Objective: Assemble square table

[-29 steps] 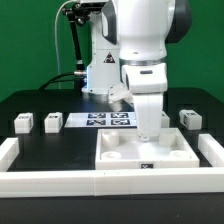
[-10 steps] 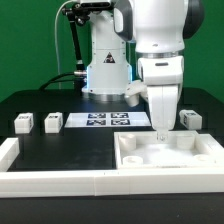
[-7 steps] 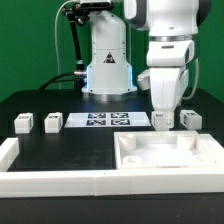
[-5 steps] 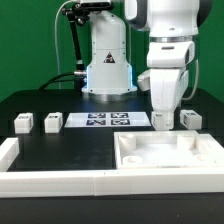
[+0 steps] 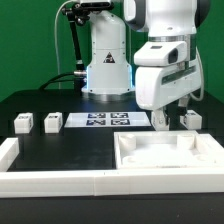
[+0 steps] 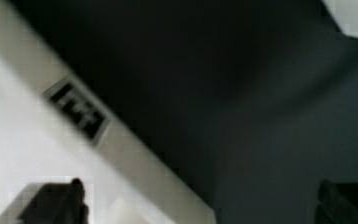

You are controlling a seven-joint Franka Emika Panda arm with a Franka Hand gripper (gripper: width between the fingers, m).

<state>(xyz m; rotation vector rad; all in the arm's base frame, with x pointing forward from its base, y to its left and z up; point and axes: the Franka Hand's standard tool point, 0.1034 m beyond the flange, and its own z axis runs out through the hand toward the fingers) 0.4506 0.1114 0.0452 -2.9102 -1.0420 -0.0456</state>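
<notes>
While the slab (image 5: 165, 158) lies underside-up in the rail's (image 5: 60, 181) corner, the hand (image 5: 172, 108) hangs released above a leg (image 5: 161, 119) at the exterior view's right. Best centre that leg between the fingers (image 6: 51, 200), then descend squarely.

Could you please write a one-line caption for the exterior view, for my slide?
Open gripper hovers near the rim-up square tabletop; four loose legs flank the marker board.

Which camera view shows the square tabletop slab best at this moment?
The exterior view: almost the whole slab lies there with its rimmed underside up. The wrist view gives only a blurred white edge with one tag, and I cannot tell whether it is the slab.
</notes>
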